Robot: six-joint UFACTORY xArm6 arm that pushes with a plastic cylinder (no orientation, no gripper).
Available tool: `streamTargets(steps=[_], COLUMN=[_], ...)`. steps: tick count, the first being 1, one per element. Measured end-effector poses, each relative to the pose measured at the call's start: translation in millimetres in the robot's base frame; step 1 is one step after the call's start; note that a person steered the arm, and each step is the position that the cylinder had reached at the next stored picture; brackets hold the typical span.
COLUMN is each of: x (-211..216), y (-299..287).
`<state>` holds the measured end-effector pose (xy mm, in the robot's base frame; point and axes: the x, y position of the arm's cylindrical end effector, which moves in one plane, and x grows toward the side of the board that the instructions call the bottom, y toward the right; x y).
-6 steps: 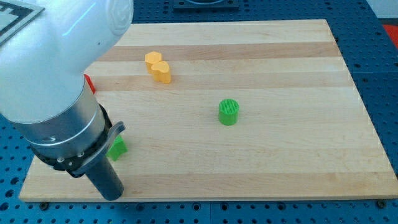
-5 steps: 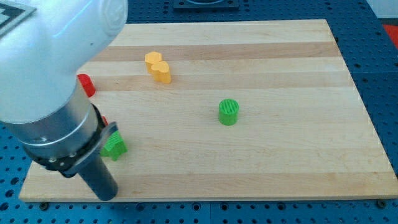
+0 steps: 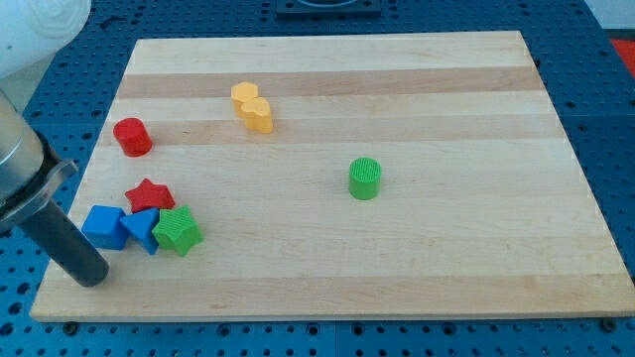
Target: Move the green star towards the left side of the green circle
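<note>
The green star lies near the board's bottom left, touching a blue block on its left. The green circle stands upright near the middle of the board, well to the right of the star. My tip is at the board's bottom-left edge, below and left of the blue blocks, apart from the green star.
A red star sits just above the blue block. A blue cube lies left of it. A red cylinder stands near the left edge. A yellow heart-like block lies at the upper middle. The wooden board ends near my tip.
The arm has swung left and out of most of the view, uncovering the red star, blue blocks and red cylinder. My tip moved left. The green star has not visibly moved.
</note>
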<state>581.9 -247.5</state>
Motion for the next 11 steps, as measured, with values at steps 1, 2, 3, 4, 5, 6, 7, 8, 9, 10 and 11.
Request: streamTargets(steps=[1,2,3,4,5,6,7,8,9,10,11], x=[-10,-19,-23,-24,-34,-37,-27,-30,-46,-57,-64], y=[7,32,57,79,95,99,89,84,84,84,94])
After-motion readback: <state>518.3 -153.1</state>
